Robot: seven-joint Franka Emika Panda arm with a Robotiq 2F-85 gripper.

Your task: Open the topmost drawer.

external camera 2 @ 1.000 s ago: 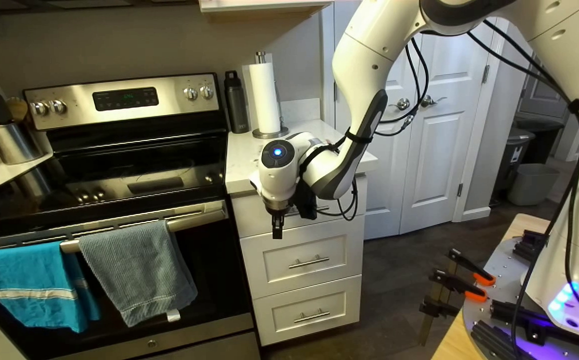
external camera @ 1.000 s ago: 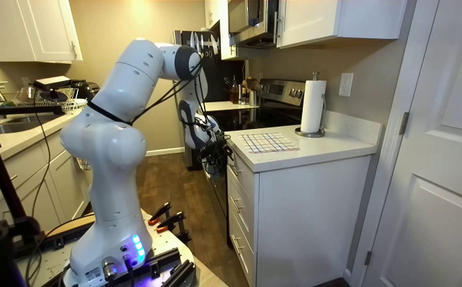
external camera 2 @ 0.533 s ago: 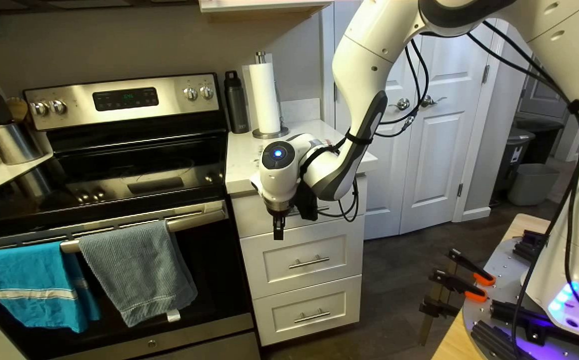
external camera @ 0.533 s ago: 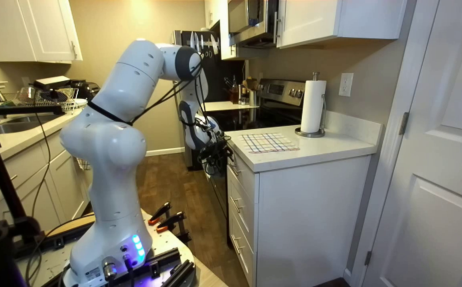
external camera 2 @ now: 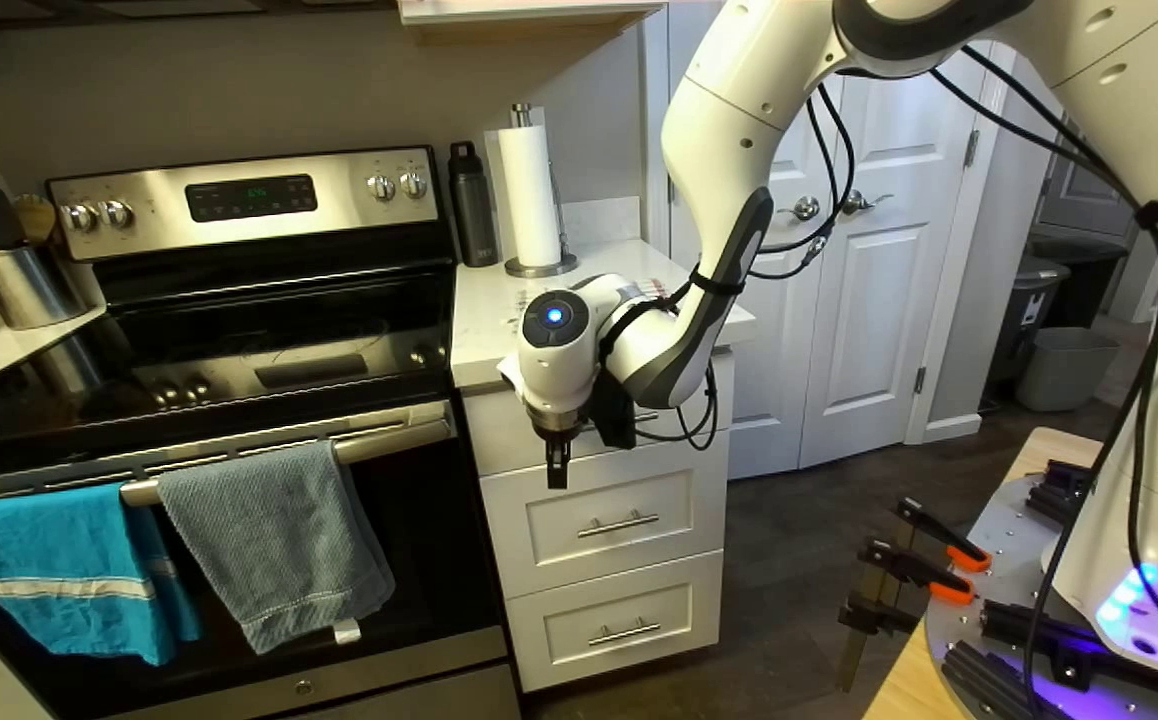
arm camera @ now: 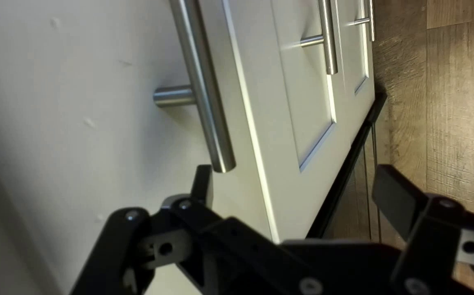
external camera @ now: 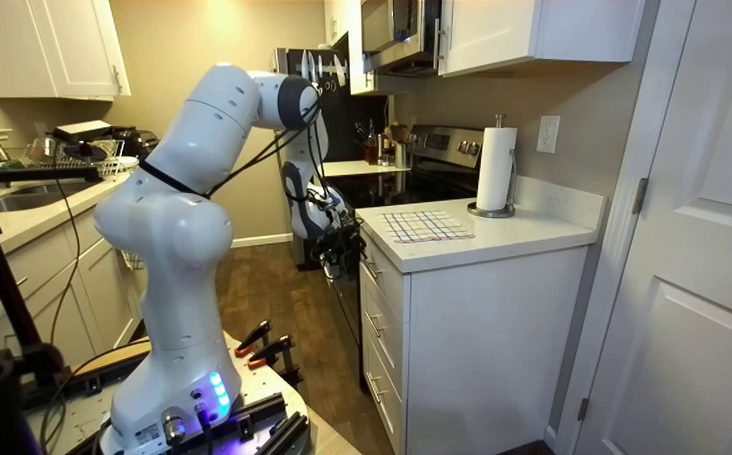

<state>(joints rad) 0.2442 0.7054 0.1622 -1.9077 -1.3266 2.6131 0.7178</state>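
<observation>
Wrist view: fingers (arm camera: 397, 199) apart, drawer (arm camera: 110, 119) closed.

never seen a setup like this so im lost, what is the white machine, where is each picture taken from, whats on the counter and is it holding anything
That is a robot arm, ending in a black two-fingered hand. Two pictures come from cameras outside it, looking in from different places; the close-up comes from a camera on its wrist. On the counter beside the stove are a checked cloth, a paper towel roll and a dark bottle. The hand holds nothing: its fingers stand apart, one of them near the end of the bar handle on the topmost drawer, which looks closed. Its job is to open that drawer.
</observation>
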